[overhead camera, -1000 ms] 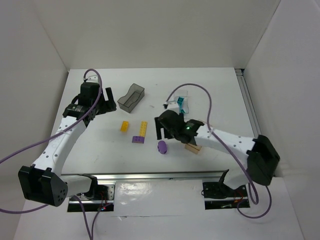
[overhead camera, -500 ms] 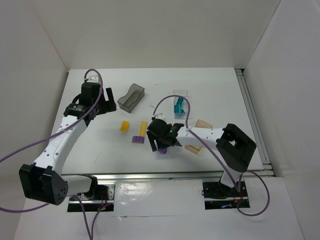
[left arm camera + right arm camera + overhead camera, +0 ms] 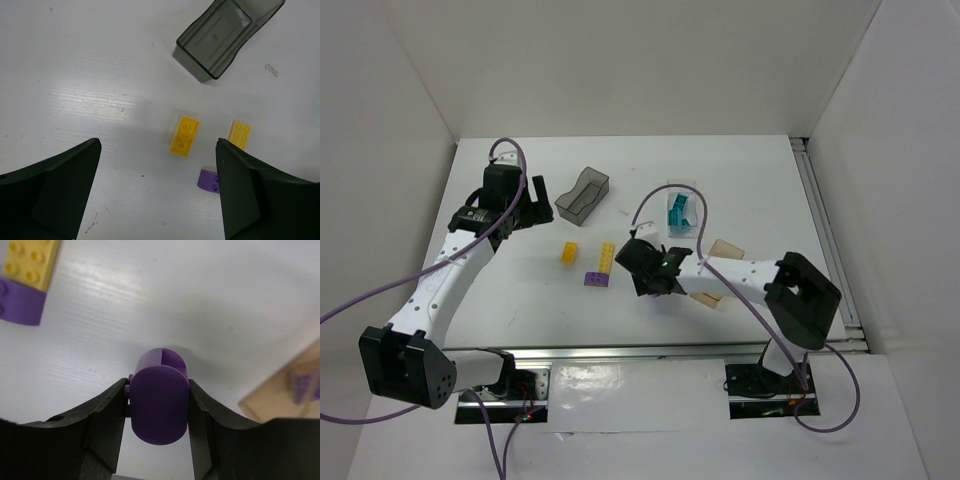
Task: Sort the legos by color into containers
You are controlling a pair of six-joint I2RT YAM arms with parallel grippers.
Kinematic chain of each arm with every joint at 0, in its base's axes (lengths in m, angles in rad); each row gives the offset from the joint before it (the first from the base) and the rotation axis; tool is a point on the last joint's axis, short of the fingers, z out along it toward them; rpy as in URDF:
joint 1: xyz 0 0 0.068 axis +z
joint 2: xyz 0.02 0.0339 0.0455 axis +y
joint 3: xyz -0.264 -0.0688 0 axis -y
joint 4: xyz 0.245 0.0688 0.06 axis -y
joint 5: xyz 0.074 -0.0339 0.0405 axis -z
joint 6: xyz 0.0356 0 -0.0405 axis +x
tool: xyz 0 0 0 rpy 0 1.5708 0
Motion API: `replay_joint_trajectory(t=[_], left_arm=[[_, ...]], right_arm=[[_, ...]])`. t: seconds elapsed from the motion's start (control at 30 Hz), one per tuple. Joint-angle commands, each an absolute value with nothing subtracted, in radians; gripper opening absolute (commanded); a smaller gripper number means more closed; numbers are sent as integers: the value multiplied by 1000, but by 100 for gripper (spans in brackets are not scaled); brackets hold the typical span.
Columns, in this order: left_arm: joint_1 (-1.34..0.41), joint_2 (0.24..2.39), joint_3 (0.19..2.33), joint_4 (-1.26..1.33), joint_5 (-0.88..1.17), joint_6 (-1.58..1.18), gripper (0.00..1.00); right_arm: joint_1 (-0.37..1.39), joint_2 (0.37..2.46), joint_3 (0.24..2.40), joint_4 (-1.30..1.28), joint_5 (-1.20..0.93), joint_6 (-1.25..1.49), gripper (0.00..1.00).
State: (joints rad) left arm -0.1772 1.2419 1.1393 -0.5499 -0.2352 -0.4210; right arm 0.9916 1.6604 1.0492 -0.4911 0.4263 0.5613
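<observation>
My right gripper (image 3: 157, 390) is shut on a rounded purple lego (image 3: 159, 407), both fingers pressed against its sides just above the table. From the top view the right gripper (image 3: 650, 283) covers that lego. Two yellow legos (image 3: 569, 252) (image 3: 607, 256) and a flat purple lego (image 3: 596, 279) lie to its left. Teal legos sit in the clear container (image 3: 680, 210). The amber container (image 3: 295, 390) to the right holds a purple lego. My left gripper (image 3: 157, 200) hangs open above the table, near the dark grey container (image 3: 225, 37).
White walls enclose the table on three sides. A metal rail (image 3: 825, 240) runs along the right edge. Purple cables loop over both arms. The right arm's forearm (image 3: 740, 272) lies across the amber container.
The right arm moved down to the rounded purple lego, and its jaws closed onto it. The left arm has not moved.
</observation>
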Motion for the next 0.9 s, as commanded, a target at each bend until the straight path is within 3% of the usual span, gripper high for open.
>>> replay_joint_trajectory(t=[0.0,0.23,0.37,0.47,0.6,0.77,0.87], left_arm=[[-172,1243,1178,-538,-245,-411,99],[-172,1243,1178,-538,-226,-411,99],[-172,1243,1178,-538,-225,-420,99],[-172,1243,1169,-538,-225,-420,99],[-172,1243,1169,-538,-225,-420,99],[-172,1233,1169,-538,-225,-420,99],[-172,1233,1151,-538,-225,-440,99]], right_arm=[[938,1484,1082,-578,613,641,49],[715,1241,905,-578,580,695,49],[620,1206,845,-589,555,716,49],[586,1197,815,-555,513,693,58],[574,1216,845,-566,512,684,81],[647,1206,943,-566,534,620,81],[719,1271,1011,-477,418,533,80]])
